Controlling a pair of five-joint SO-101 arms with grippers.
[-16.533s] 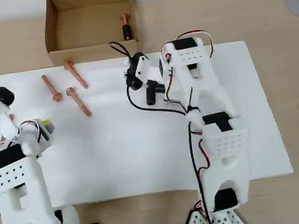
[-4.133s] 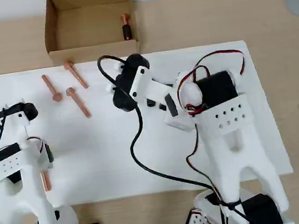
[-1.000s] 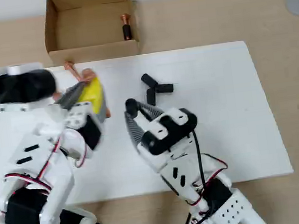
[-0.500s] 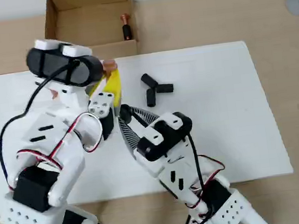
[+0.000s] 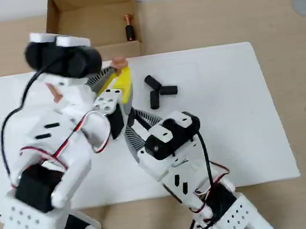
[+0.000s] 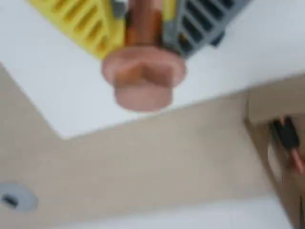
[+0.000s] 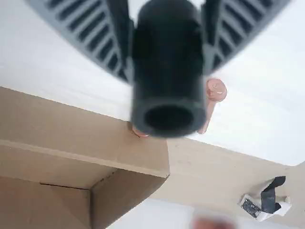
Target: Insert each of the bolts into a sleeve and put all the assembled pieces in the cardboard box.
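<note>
Now, in the high view, the left gripper (image 5: 113, 77) is seen clamped on a copper bolt (image 5: 119, 63). Within the last second it has been carried across the white mat (image 5: 239, 132), from beside the loose bolts (image 5: 55, 93) to a place just beside the right gripper (image 5: 132, 124). The right gripper is closed on a black sleeve (image 5: 131, 116). Half a second ago the two were a little further apart, so the insertion is judged to be near, but it is not yet made; whether bolt and sleeve are in line cannot be told. Three spare sleeves (image 5: 158, 90) lie close by, unmoved since a second ago. One assembled piece (image 5: 129, 27) rests in the cardboard box (image 5: 61, 25), as it did in the earliest frame. In that frame the left arm stood at the mat's left edge and the right gripper was over the sleeves.

In the left wrist view, the bolt is gripped just under its head between the yellow finger (image 6: 86, 19) and the grey finger (image 6: 205, 24); the box corner is seen far behind.

In the right wrist view, the sleeve's open mouth is shown between the ribbed fingers (image 7: 90, 33). Behind it, two loose bolts (image 7: 212, 102) lie on the mat just beside the box wall.
</note>
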